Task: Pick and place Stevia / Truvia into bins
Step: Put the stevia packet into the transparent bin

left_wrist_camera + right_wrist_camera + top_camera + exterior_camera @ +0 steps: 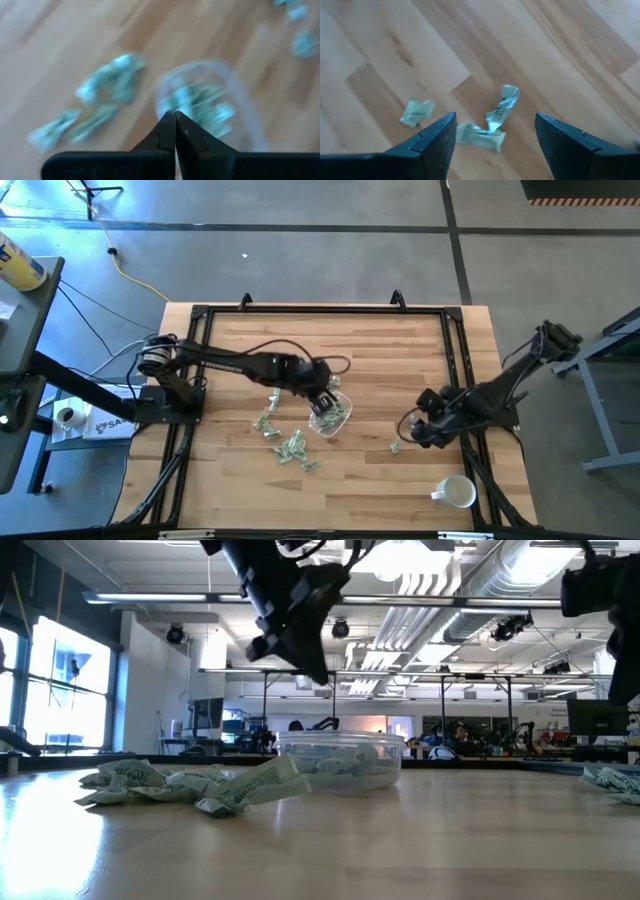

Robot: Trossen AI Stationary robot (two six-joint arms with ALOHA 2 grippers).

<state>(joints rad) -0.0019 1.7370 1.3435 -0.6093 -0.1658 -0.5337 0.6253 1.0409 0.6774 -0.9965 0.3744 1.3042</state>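
In clear rounded bin [331, 417]: crumpled packets [335, 764]

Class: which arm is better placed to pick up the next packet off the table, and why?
Right. Its open claw hovers over loose packets on the table, while the left claw is shut above the clear container.

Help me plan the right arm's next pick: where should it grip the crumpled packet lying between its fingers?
Grip the twisted part of the packet, coming straight down with the open right gripper. It lies on the table, like the packets beside it.
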